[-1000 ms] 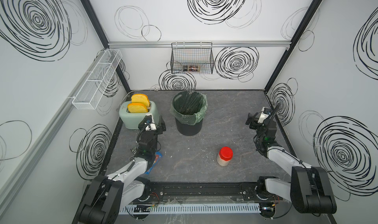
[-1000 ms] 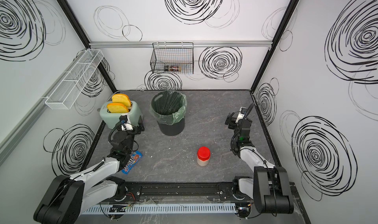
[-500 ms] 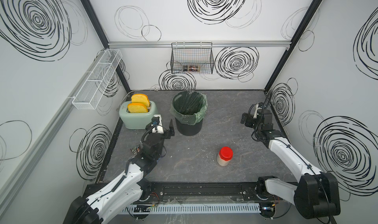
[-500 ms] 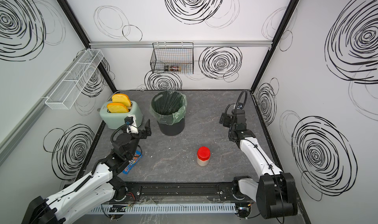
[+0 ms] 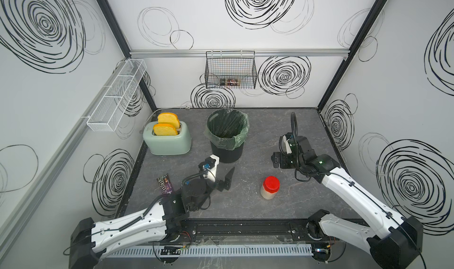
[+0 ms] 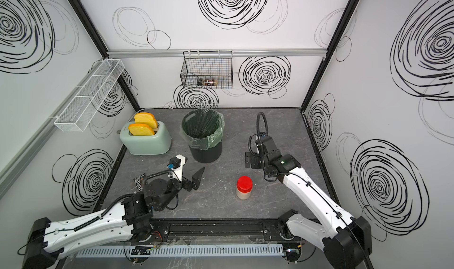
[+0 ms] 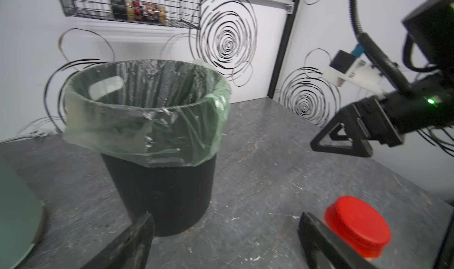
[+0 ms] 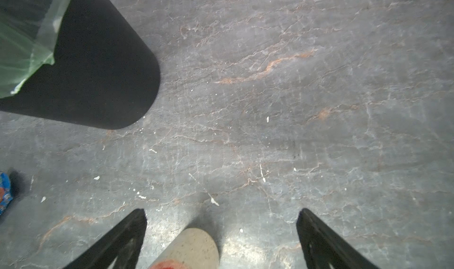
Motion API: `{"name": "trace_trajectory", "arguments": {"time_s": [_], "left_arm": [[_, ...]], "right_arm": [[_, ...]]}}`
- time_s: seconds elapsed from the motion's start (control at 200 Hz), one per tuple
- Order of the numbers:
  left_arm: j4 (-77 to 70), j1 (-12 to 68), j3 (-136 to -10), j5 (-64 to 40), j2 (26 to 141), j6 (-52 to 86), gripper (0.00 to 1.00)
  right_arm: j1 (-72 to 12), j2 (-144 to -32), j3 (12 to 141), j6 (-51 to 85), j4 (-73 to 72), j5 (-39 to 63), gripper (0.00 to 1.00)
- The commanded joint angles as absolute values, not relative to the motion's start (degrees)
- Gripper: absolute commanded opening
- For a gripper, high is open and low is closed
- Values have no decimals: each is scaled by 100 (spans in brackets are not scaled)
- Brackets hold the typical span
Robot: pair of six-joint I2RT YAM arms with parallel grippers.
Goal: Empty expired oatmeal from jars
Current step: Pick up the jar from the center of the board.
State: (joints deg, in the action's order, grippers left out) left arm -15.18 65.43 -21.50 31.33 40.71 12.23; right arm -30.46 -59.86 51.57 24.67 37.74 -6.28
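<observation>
The jar (image 5: 270, 188) (image 6: 244, 188) is small and clear, with a red lid, and stands upright on the dark table toward the front. Pale oatmeal (image 5: 268, 194) (image 6: 242, 194) fills its lower part. My left gripper (image 5: 224, 181) (image 6: 194, 180) hovers open to the jar's left, a gap away. In the left wrist view the left gripper (image 7: 226, 221) is empty, with the red lid (image 7: 356, 226) just past one finger. My right gripper (image 5: 276, 159) (image 6: 249, 159) hangs open behind the jar. In the right wrist view the right gripper (image 8: 222, 213) is empty above the jar (image 8: 189, 248).
A black bin (image 5: 227, 154) (image 6: 206, 154) with a green liner stands behind the left gripper. A mint toaster (image 5: 167, 142) holding yellow toast sits at the back left. A candy packet (image 5: 165, 183) lies by the left edge. A wire basket (image 5: 231, 70) hangs on the back wall.
Both arms have reached in from the sides. The left gripper moved right toward the jar. The right gripper moved away from the right wall to behind the jar. The jar stayed put.
</observation>
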Motion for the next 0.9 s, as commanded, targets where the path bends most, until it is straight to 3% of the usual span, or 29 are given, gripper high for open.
{"name": "trace_trajectory", "arguments": {"time_s": [0.0, 0.175, 0.4, 0.635, 0.896], "left_arm": [[-2467, 7136, -1788, 3258, 4183, 1253, 96], [-4363, 7910, -1140, 3245, 4979, 1075, 96], [-5738, 8281, -1580, 3136, 7089, 614, 96], [-7179, 8149, -2144, 2658, 8918, 752, 96], [-8069, 7625, -2411, 1681, 9949, 1242, 96]], "right_arm": [[-3064, -5737, 5083, 2913, 4032, -592, 98], [-2440, -5553, 5276, 2812, 3735, 93, 98], [-1246, -5697, 5595, 2265, 3697, 1114, 98], [-734, -5907, 5837, 1860, 3733, 1579, 98], [-439, -5994, 5891, 1676, 3675, 1809, 98]]}}
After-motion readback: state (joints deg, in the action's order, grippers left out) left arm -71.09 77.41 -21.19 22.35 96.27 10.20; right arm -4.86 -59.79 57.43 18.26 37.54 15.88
